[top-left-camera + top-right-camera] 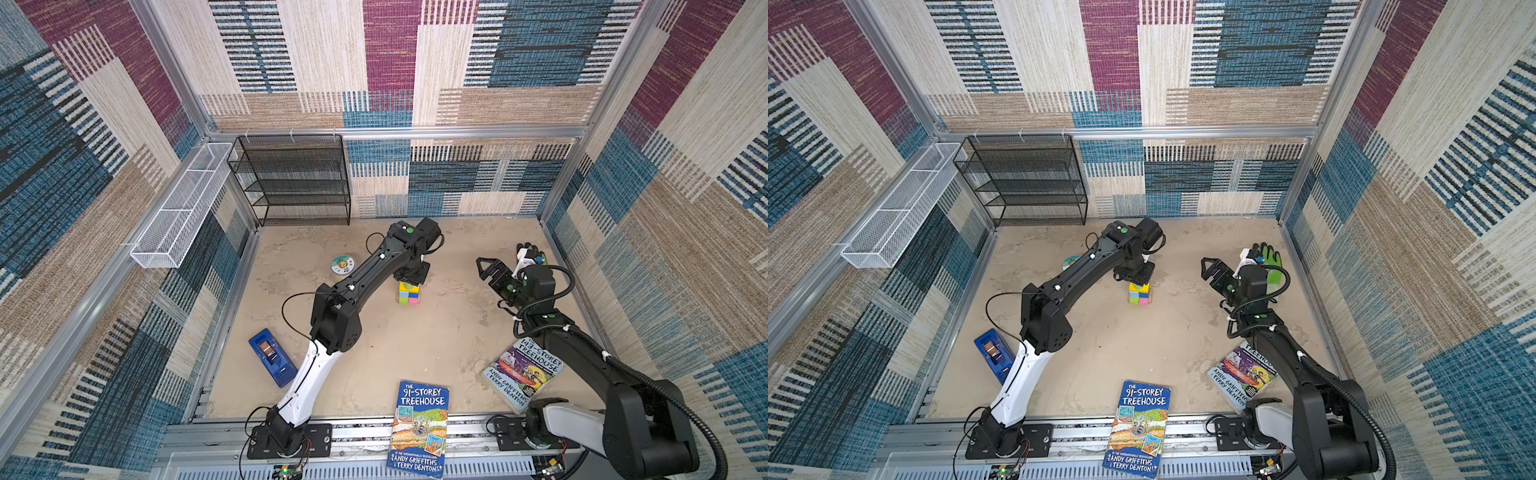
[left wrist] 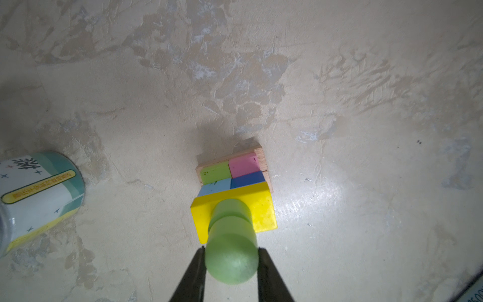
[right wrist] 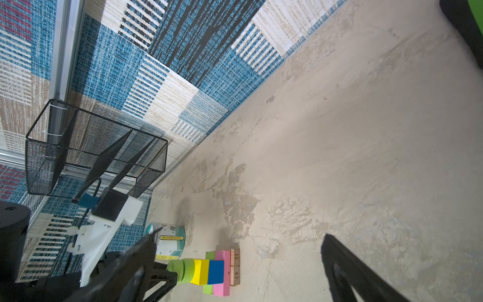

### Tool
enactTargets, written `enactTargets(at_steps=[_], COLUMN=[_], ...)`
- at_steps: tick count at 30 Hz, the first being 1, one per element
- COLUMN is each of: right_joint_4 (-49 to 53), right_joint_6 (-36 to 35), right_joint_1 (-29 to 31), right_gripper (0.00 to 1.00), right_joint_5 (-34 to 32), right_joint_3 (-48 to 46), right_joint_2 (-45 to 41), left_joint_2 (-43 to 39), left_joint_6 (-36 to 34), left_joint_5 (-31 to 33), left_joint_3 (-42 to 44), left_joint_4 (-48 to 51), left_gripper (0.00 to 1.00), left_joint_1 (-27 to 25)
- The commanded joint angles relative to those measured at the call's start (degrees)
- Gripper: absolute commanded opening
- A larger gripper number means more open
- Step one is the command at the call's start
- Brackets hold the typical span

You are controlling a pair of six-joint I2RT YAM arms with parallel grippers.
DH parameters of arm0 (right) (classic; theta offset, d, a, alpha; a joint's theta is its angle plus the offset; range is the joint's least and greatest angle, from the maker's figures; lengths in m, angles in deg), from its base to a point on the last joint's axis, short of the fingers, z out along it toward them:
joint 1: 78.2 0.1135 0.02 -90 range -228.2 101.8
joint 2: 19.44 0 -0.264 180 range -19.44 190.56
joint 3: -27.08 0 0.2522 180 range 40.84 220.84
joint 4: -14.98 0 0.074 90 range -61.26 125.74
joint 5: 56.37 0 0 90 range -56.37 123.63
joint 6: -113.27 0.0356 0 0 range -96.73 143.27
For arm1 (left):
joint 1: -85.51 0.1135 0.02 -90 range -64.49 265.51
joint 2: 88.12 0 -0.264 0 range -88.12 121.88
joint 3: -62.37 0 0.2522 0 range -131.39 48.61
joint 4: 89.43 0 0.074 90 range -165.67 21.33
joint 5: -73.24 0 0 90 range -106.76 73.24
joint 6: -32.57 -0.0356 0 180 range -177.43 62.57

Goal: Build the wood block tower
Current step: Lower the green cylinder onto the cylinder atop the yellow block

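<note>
"THE 91-STOREY TREEHOUSE", Andy Griffiths & Terry Denton, is read on the book [image 1: 419, 428] at the front rail; "45" is stamped on a tan bar [image 3: 236, 275] at the tower's [image 1: 409, 296] base. The left arm is stretched to mid-table, with the left gripper [image 2: 231, 249] pointed down and clamped on the lime round piece [image 2: 231, 235] topping the tower, near the round tin [image 1: 343, 265]. The right gripper [image 1: 484, 268] is held above the table, spread wide and empty.

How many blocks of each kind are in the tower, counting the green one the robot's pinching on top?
Tan bars: 2
Lime oblong: 1
Lime round pieces: 2
Pink oblong: 1
Light-blue cube: 1
Dark-blue cube: 1
Yellow oblong: 1
Total: 9
</note>
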Motion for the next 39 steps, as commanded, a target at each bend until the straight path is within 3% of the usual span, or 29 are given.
enactTargets(at_steps=[1,22,39], right_joint_4=[-2.25,-1.67,-1.75], right_joint_6=[-0.41,-0.55,-0.6], right_joint_1=[0.0,0.0,0.0], right_gripper=[1.0,1.0,1.0], right_joint_5=[0.23,-0.01,-0.07], right_joint_3=[0.31,0.39,0.47], right_joint_2=[-0.05,-0.18,0.0], left_joint_2=[0.36,1.0,1.33], left_joint_6=[0.74,0.69,0.96], left_joint_5=[0.77,0.97,0.19], left_joint_3=[-0.46,-0.68,-1.52], left_joint_4=[0.48,0.56,0.51], left_gripper=[0.28,0.4,0.37], left_joint_1=[0.05,0.03,0.0])
